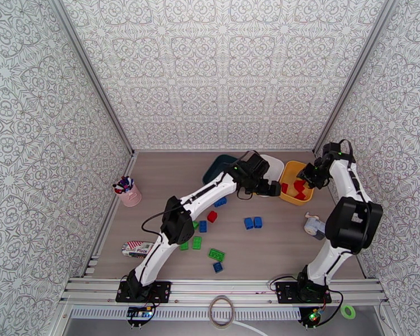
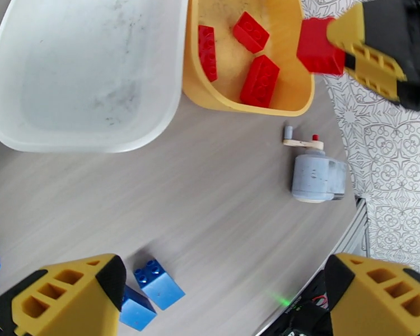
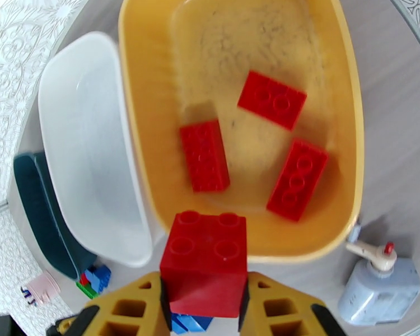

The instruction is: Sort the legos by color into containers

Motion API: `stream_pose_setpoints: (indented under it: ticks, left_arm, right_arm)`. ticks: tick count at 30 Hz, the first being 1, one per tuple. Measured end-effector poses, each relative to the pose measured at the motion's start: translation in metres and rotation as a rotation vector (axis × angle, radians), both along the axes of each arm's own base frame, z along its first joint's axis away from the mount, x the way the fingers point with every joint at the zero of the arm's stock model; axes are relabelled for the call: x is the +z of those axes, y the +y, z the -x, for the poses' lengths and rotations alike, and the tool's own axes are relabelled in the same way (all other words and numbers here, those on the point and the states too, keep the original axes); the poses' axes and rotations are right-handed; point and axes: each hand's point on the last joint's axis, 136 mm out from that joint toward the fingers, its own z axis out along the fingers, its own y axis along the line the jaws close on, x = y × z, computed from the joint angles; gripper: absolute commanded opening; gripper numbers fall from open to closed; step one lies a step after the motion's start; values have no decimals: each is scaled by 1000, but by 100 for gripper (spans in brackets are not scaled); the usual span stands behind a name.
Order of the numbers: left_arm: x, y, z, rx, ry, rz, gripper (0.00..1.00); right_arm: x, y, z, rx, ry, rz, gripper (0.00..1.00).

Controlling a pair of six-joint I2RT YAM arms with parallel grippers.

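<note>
Gripping a square red studded plastic brick (image 3: pixel 204 259) by its side walls in the closed right gripper (image 3: pixel 204 298), above the yellow rounded plastic bin (image 3: pixel 221 46) near the far right corner of the tabletop (image 1: pixel 277 247). Holding the left gripper (image 2: pixel 221 281) wide open, empty. Judging the brick light, rigid, slick-sided.

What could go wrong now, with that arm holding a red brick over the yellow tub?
1. The red brick in the right gripper looks close to the rim of the yellow bin. Released here, it might clip the edge and tumble onto the table or into the white bin alongside.
2. The open left gripper hovers near those bins, so the grippers could collide if both move.
</note>
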Motion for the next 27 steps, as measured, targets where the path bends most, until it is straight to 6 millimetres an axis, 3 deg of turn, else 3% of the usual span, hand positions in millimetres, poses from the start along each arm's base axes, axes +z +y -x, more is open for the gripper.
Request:
stream_pose_setpoints:
  ticks: [4, 8, 14, 18, 23, 27]
  left_arm:
    - [-11, 22, 5, 31, 10, -64, 99]
    - [0, 54, 3, 90, -24, -97, 99]
    - [26, 101, -8, 192, -92, -105, 99]
    - [24, 129, -14, 253, -99, -131, 98]
    - [5, 158, -19, 320, -82, -195, 97]
    - [-7, 179, -14, 349, -72, -243, 95]
  right_arm:
    - [-8, -5, -17, -16, 8, -6, 45]
    - [-9, -7, -26, -31, 5, -12, 54]
    - [-8, -8, -27, -32, 0, -11, 56]
    - [-7, -2, -24, -20, -5, -9, 55]
    - [-4, 28, -10, 41, -4, -9, 54]
    - [7, 70, 1, 142, -29, -1, 54]
